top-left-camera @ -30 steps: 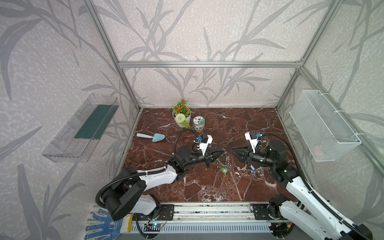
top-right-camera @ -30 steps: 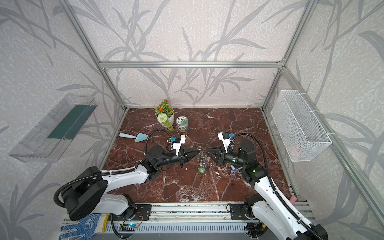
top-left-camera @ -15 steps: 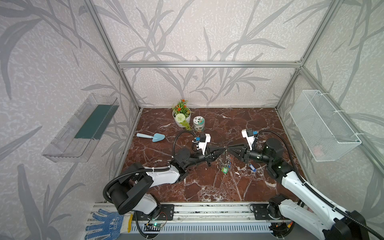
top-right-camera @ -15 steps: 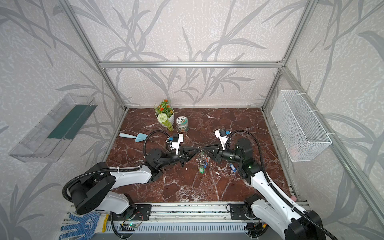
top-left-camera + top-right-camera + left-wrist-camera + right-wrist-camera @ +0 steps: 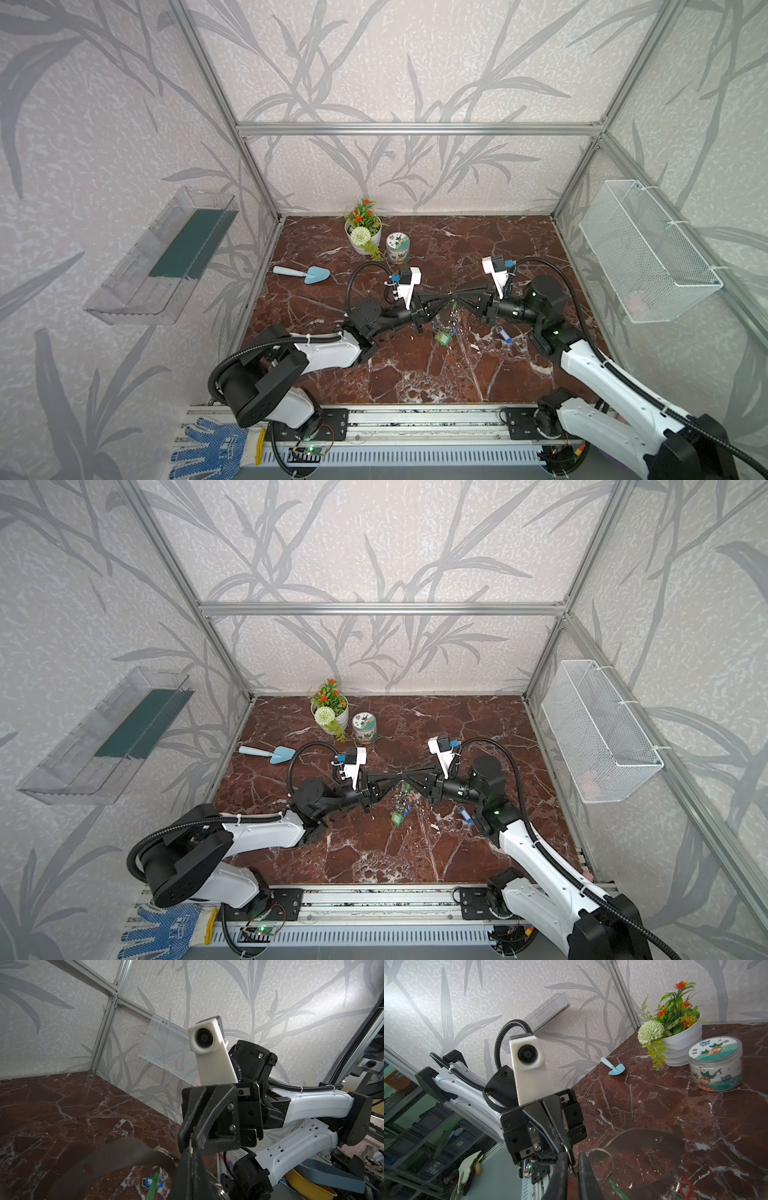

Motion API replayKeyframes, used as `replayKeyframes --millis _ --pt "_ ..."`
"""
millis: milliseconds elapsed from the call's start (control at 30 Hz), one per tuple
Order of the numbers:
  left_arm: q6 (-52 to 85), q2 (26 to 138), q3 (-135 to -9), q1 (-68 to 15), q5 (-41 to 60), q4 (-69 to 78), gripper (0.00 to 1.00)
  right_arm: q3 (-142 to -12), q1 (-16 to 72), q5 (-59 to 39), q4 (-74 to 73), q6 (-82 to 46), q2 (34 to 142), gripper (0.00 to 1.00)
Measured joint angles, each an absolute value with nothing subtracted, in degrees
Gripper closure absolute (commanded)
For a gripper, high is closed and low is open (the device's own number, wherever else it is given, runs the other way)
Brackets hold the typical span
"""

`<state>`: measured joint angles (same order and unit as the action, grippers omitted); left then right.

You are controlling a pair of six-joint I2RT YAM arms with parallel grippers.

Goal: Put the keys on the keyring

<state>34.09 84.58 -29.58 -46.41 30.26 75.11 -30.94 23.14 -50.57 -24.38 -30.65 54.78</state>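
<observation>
1. At mid-table, raised above the marble table (image 5: pixel 415 374), the left gripper (image 5: pixel 448 296) has its jaws together. As far as the wrist views show, they are clamped on the rim of the keyring (image 5: pixel 639 1138).
2. Keyring hangs from that pinch. Several keys (image 5: pixel 454 322) dangle beneath it, with the green key (image 5: pixel 442 338) lowest. Cannot tell whether that one touches the table.
3. Right gripper (image 5: pixel 459 296) sits tip to tip with the left, pointing straight at it. Its jaws are nearly together with a thin slit between. Cannot tell whether they pinch anything.
4. Blue key (image 5: pixel 504 335) lies loose on the table. It is right of the hanging keys, beside the right wrist and below that gripper's tips. Long axis runs roughly near-to-far, slightly slanted.
5. Judgement: the right arm is much nearer the blue key and the left is occupied. The fetch would fall to the right arm, backing off and tipping down.
</observation>
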Motion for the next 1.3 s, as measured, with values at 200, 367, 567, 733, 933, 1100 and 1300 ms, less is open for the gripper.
replayKeyframes --millis 200,367,567,733,933,1100,1300 --pt "34.0 84.6 -29.6 -46.5 29.3 75.1 1.00 -29.6 23.2 -50.6 -25.5 -30.7 54.7 0.83" --pt "34.0 84.6 -29.6 -46.5 28.7 75.2 1.00 -28.7 23.3 -50.7 -25.5 -30.9 54.7 0.82" --pt "34.1 84.6 -29.6 -46.5 28.6 75.2 1.00 -28.7 23.3 -51.1 -26.7 -31.6 54.7 0.82" --pt "34.1 84.6 -29.6 -46.5 28.7 75.2 1.00 -28.7 23.3 -51.2 -27.8 -32.0 55.2 0.83" --pt "34.1 84.6 -29.6 -46.5 28.6 75.2 1.00 -28.7 23.3 -51.7 -29.8 -33.0 56.3 0.87" --pt "34.2 84.6 -29.6 -46.4 28.6 75.6 1.00 -28.7 23.3 -51.6 -30.4 -33.4 56.4 0.91" --pt "34.6 84.6 -29.6 -46.4 28.8 75.9 1.00 -28.3 23.3 -51.5 -31.8 -34.1 56.6 0.99"
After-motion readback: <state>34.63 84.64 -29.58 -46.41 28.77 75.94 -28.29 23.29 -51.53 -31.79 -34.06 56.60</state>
